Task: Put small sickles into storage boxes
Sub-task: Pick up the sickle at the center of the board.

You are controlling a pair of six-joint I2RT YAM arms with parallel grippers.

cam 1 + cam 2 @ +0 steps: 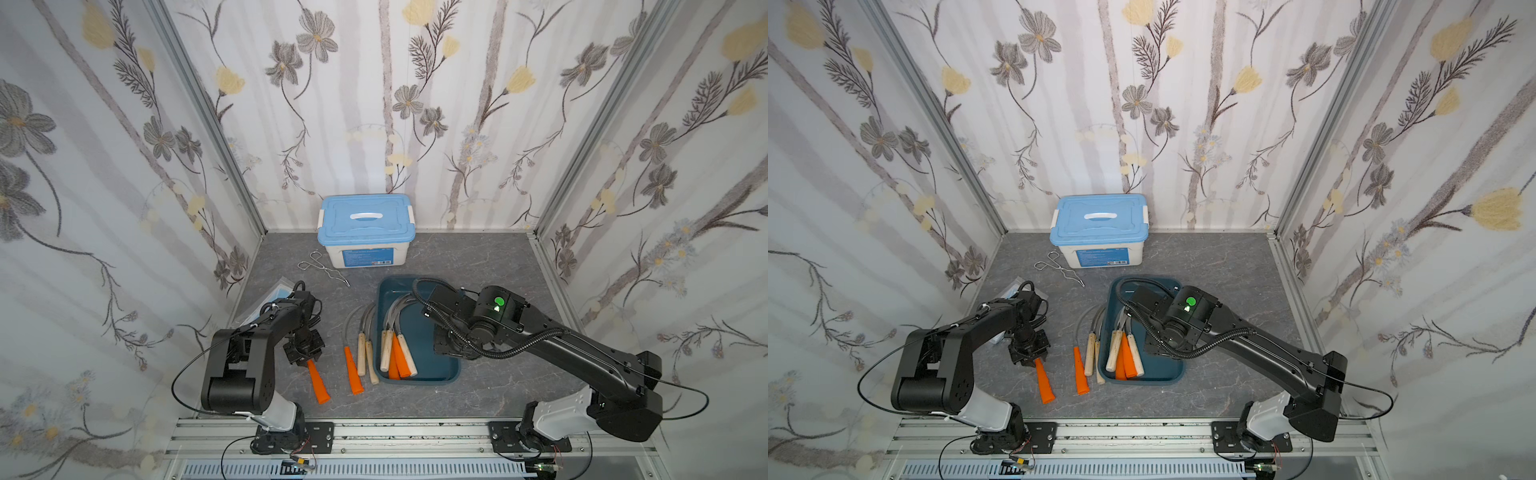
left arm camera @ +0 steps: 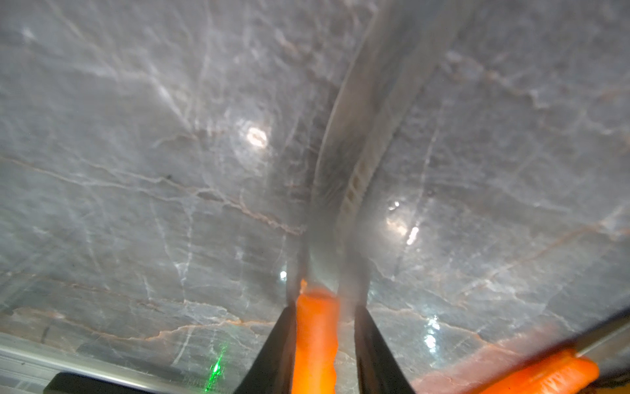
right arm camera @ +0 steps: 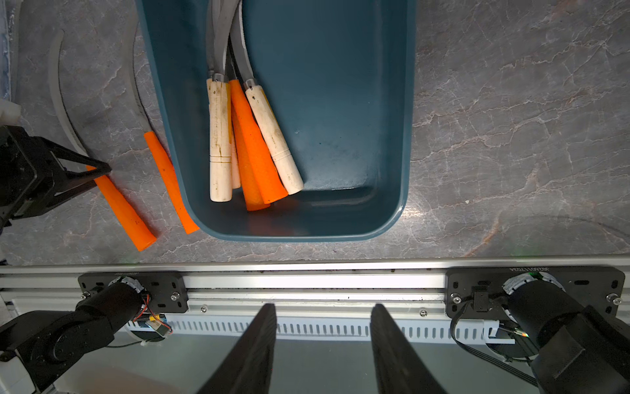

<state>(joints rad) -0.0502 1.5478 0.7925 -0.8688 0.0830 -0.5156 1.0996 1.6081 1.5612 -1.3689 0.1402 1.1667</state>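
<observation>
A: Why is your left tool [image 1: 308, 358] down on the bench [image 1: 498, 270]?
B: To take the orange-handled sickle [image 1: 319, 384] by its handle's thin end, clear of the blade. The jaws straddle it closely. Pinched yet? Not yet.
A: And the right tool [image 3: 323, 307]?
B: Jaws apart, empty, over the teal tray [image 1: 436, 368] — a bunch of sickles [image 3: 259, 143] lies inside, and 3 more sickles [image 1: 361, 353] wait beside it.

In the tray [image 3: 341, 119] I find the right half bare, but the right arm [image 1: 490, 316] hangs above it. Left of the tray, three loose sickles [image 1: 353, 370] crowd the tabletop [image 1: 478, 257].
</observation>
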